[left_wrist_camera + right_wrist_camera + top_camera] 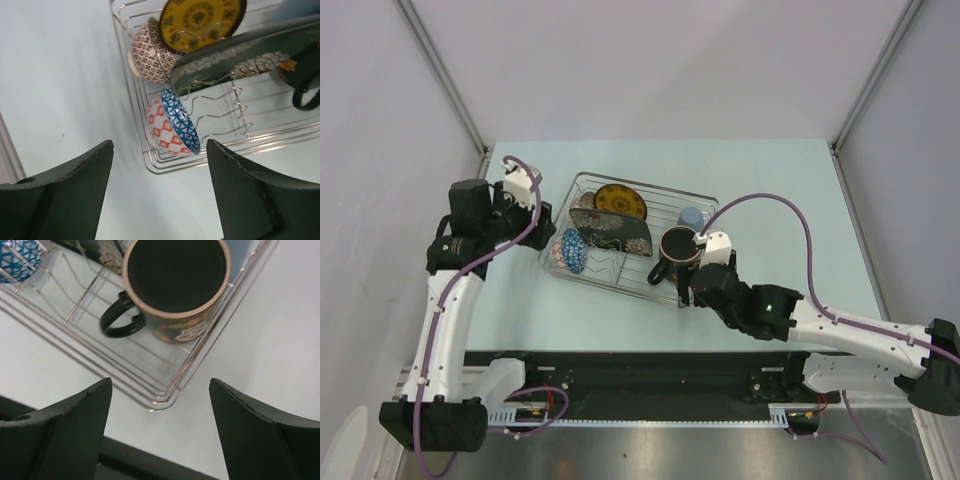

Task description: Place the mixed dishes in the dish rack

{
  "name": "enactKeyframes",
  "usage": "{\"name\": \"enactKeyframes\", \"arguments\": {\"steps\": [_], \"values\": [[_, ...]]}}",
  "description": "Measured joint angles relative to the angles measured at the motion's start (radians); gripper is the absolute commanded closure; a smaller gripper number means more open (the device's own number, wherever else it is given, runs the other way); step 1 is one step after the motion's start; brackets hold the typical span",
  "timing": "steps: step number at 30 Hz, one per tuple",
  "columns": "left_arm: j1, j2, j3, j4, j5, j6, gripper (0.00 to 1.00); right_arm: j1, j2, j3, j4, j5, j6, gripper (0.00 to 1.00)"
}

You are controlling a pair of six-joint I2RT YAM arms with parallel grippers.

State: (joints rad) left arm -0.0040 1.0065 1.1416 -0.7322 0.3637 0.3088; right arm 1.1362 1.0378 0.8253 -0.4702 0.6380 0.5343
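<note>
The silver wire dish rack [665,285] stands mid-table. In it are a blue-patterned bowl [176,125] on its side at the near-left corner, a reddish-white patterned bowl [149,54] behind it, a dark flower-patterned plate [235,52] on edge, a round yellow plate behind it, a light-blue cup [691,216], and a mug [175,285] with a black handle [116,322], upright at the near-right corner. My left gripper [159,150] is open and empty, off the rack's left side [542,215]. My right gripper [160,387] is open and empty over the rack's near-right corner [688,292].
The rack's corner wire [165,400] lies between my right fingers, with the table's dark front edge [130,465] just below. Grey walls and metal posts [445,75] enclose the table at the back and sides.
</note>
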Motion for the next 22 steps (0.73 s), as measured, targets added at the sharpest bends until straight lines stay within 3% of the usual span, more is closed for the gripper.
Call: {"name": "enactKeyframes", "arguments": {"steps": [3,22], "values": [[0.000,-0.016,-0.012,-0.021,0.044,0.015,0.20,0.025,-0.001,0.004,-0.018,-0.027,0.030,0.00],[0.000,-0.085,-0.035,-0.093,0.088,0.014,0.19,0.093,-0.047,0.097,-0.050,-0.086,0.009,0.00]]}}
